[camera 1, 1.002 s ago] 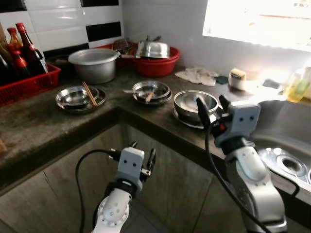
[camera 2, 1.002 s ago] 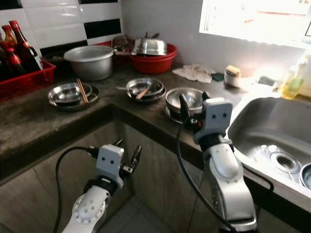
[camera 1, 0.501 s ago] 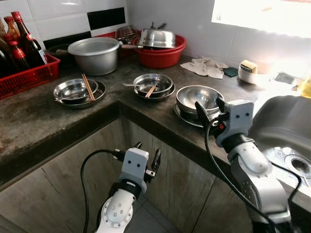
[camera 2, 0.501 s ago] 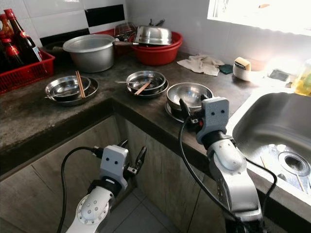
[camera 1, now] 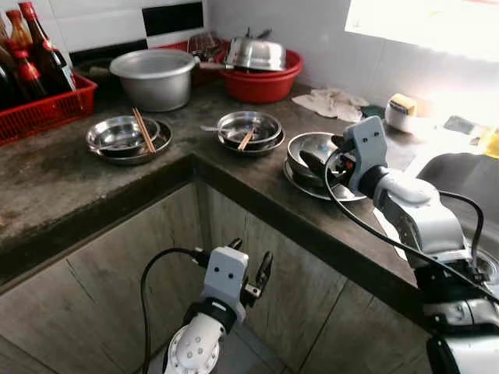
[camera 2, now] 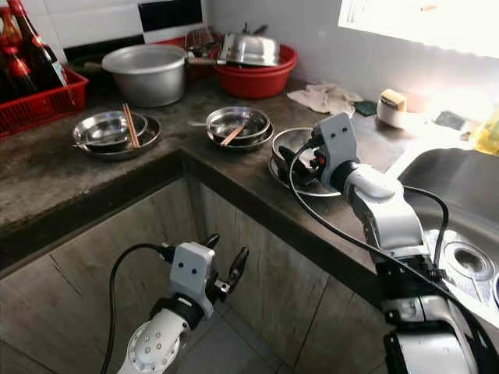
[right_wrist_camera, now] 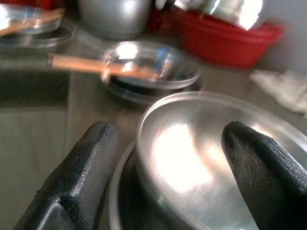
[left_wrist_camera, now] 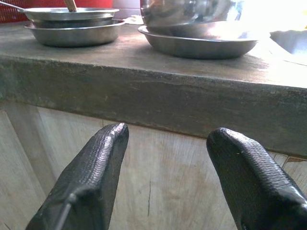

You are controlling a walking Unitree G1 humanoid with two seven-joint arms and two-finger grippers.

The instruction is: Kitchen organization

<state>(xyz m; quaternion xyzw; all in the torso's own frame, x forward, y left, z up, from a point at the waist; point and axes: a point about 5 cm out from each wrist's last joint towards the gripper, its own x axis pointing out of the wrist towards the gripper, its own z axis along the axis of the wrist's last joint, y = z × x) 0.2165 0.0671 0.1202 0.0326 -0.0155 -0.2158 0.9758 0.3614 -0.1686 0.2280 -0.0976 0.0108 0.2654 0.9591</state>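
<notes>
A steel bowl (camera 1: 312, 145) sits on a steel plate (camera 1: 302, 179) near the counter's front edge. My right gripper (camera 1: 323, 154) is open and reaches over it, one finger (right_wrist_camera: 91, 167) outside the near rim and the other finger (right_wrist_camera: 259, 163) over the bowl's far side; the bowl (right_wrist_camera: 192, 158) lies between them. A second bowl stack (camera 1: 248, 128) holds a wooden stick and a spoon. A third stack (camera 1: 125, 136) carries chopsticks. My left gripper (camera 1: 251, 261) hangs open below the counter, facing the cabinet front (left_wrist_camera: 158, 172).
At the back stand an aluminium pot (camera 1: 156, 78), a red basin (camera 1: 261, 82) with a steel lid (camera 1: 256, 53), and a red crate (camera 1: 43, 109) of bottles. A cloth (camera 1: 331, 101) and sponge cup (camera 1: 401, 113) lie near the sink (camera 2: 460, 195).
My right gripper has moved forward from the counter's edge to reach over the steel bowl. The camera has shifted. The left arm stays low.
</notes>
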